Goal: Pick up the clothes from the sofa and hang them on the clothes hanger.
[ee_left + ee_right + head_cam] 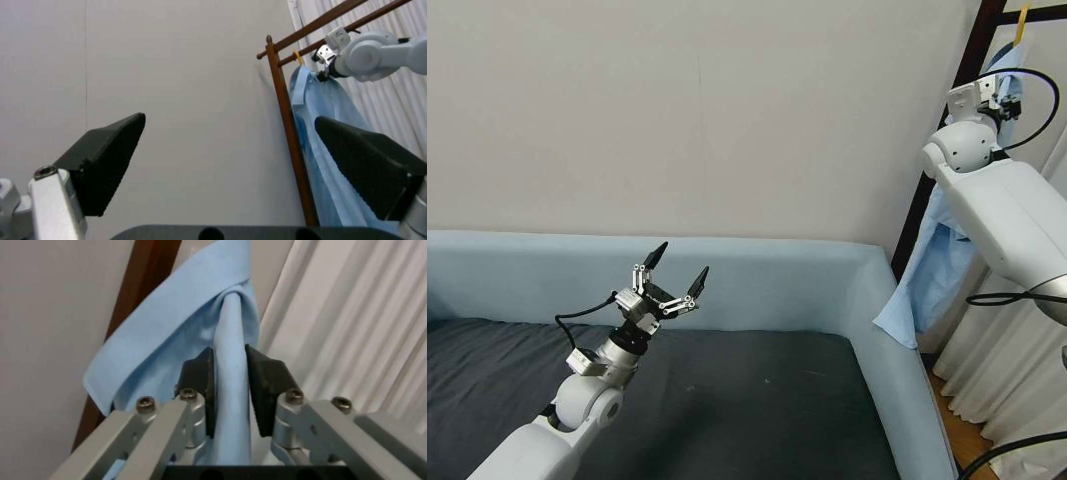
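- Shirt (pixel 932 275), pale blue, hangs past the right end of the sofa (pixel 777 280) in the head view. It is draped down alongside the dark wooden rack (pixel 914 225), which stands against the wall (pixel 727 110).
- Same view: the white right arm (pixel 1007 210) reaches up high, with its wrist at the top of the shirt, close to the rack.
- Same view: the left end effector (pixel 682 262) hovers over the sofa's dark seat cushion (pixel 757 400), in front of the backrest. It points upward, spread wide and holding nothing.
- Left wrist view: its two dark fingers (pixel 107 160) stand well apart, with bare wall between them. Farther off, the brown rack post rises with rails slanting from its top. The shirt hangs just beside the post, and the right arm meets the shirt near its collar. A white curtain (pixel 407 115) hangs behind.
- Right wrist view: the right end effector (pixel 229 360) is opening around a bunched vertical fold of the shirt, its dark pads (pixel 199 385) letting go of the cloth on both sides.
- Same view: above the pads the blue cloth loops over itself and spreads out in a broad flap. The brown post is behind it on one side and the curtain's pleats on the other.
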Available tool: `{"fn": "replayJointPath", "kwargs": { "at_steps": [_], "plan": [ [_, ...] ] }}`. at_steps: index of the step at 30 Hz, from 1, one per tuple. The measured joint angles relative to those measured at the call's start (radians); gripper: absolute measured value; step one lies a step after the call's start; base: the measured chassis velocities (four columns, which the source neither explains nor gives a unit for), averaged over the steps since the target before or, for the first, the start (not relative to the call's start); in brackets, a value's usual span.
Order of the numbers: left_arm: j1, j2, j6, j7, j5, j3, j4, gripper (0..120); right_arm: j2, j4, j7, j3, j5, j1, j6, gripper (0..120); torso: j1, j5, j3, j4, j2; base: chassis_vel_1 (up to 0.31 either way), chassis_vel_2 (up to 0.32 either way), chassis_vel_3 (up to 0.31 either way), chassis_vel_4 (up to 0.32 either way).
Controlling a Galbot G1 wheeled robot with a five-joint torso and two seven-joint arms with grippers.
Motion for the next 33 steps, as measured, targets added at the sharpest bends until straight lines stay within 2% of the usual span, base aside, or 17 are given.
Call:
{"fn": "replayJointPath", "kwargs": {
  "at_steps": [3,6,7,10,11,13,15,18,21,22,24,25,27,28,30,31,33],
  "plan": [
    [0.005,-0.006,0.001,-0.005,0.0,-0.007,-0.004,100,-0.024,0.054,-0.009,0.013,0.002,-0.026,0.027,29,0.0,0.0,0.0,0.0002,0.0,0.0,0.0,0.0,0.0],
    [0.028,-0.029,0.006,-0.025,-0.011,-0.024,-0.026,100,-0.101,0.209,-0.057,0.065,0.021,-0.116,0.124,42,0.0,-0.0001,0.0,0.0004,0.0,0.0,0.0,0.0,0.0],
    [0.028,-0.029,0.006,-0.025,-0.011,-0.024,-0.026,100,-0.101,0.209,-0.057,0.065,0.021,-0.116,0.124,42,0.0,-0.0001,0.0,0.0004,0.0,0.0,0.0,0.0,0.0],
    [0.085,-0.046,0.034,-0.084,-0.025,-0.062,-0.086,100,-0.222,0.427,-0.186,0.167,0.131,-0.31,0.29,57,0.0,0.0012,0.0,-0.001,0.0,0.0,0.0,0.0,0.0],
    [0.085,-0.046,0.034,-0.084,-0.025,-0.062,-0.086,100,-0.222,0.427,-0.186,0.167,0.131,-0.31,0.29,57,0.0,0.0012,0.0,-0.001,0.0,0.0,0.0,0.0,0.0],
    [0.151,-0.05,0.101,-0.102,-0.054,-0.11,-0.149,100,-0.282,0.564,-0.241,0.236,0.206,-0.45,0.392,67,0.0,0.0009,0.0,-0.0011,0.0,0.0,0.0,0.0,0.0],
    [0.214,-0.063,0.174,-0.14,-0.063,-0.147,-0.212,100,-0.313,0.664,-0.283,0.313,0.247,-0.595,0.498,74,0.0,-0.0001,0.0,0.0,0.0,0.0,0.0,0.0,0.0],
    [0.259,-0.078,0.258,-0.227,-0.033,-0.167,-0.264,100,-0.331,0.732,-0.338,0.377,0.25,-0.754,0.596,84,0.0,0.0004,0.0,0.0004,0.0,0.0,0.0,0.0,0.0],
    [0.331,-0.108,0.445,-0.362,-0.001,-0.202,-0.345,100,-0.322,0.811,-0.426,0.459,0.245,-0.945,0.675,97,0.0,0.0,0.0,-0.0007,0.0,0.0,0.0,0.0,0.0],
    [0.331,-0.108,0.445,-0.362,-0.001,-0.202,-0.345,100,-0.322,0.811,-0.426,0.459,0.245,-0.945,0.675,97,0.0,0.0,0.0,-0.0007,0.0,0.0,0.0,0.0,0.0],
    [0.382,-0.135,0.522,-0.426,0.027,-0.235,-0.389,100,-0.295,0.855,-0.454,0.48,0.239,-1.027,0.689,100,0.0,0.0,0.0,-0.0009,0.0,0.0,0.0,0.0,0.0],
    [0.414,-0.154,0.544,-0.468,0.048,-0.254,-0.41,100,-0.276,0.878,-0.458,0.485,0.226,-1.07,0.696,100,0.0,0.0004,0.0,0.0,0.0,0.0,0.0,0.0,0.0],
    [0.44,-0.176,0.541,-0.501,0.074,-0.268,-0.419,100,-0.254,0.909,-0.459,0.497,0.206,-1.12,0.696,100,0.0,0.0004,0.0,0.0007,0.0,0.0,0.0,0.0,0.0],
    [0.475,-0.214,0.535,-0.519,0.122,-0.288,-0.425,100,-0.216,0.967,-0.458,0.538,0.172,-1.226,0.68,100,0.0,-0.0005,0.0,0.0015,0.0,0.0,0.0,0.0,0.0],
    [0.514,-0.252,0.528,-0.527,0.153,-0.295,-0.438,100,-0.165,1.032,-0.455,0.598,0.12,-1.353,0.651,100,0.0,0.0001,0.0,0.0001,0.0,0.0,0.0,0.0,0.0],
    [0.514,-0.252,0.528,-0.527,0.153,-0.295,-0.438,100,-0.165,1.032,-0.455,0.598,0.12,-1.353,0.651,100,0.0,0.0001,0.0,0.0001,0.0,0.0,0.0,0.0,0.0],
    [0.568,-0.294,0.523,-0.529,0.184,-0.291,-0.458,100,-0.093,1.105,-0.454,0.671,0.053,-1.484,0.618,100,0.0,-0.0002,0.0,-0.0009,0.0,0.0,0.0,0.0,0.0]
  ]
}}
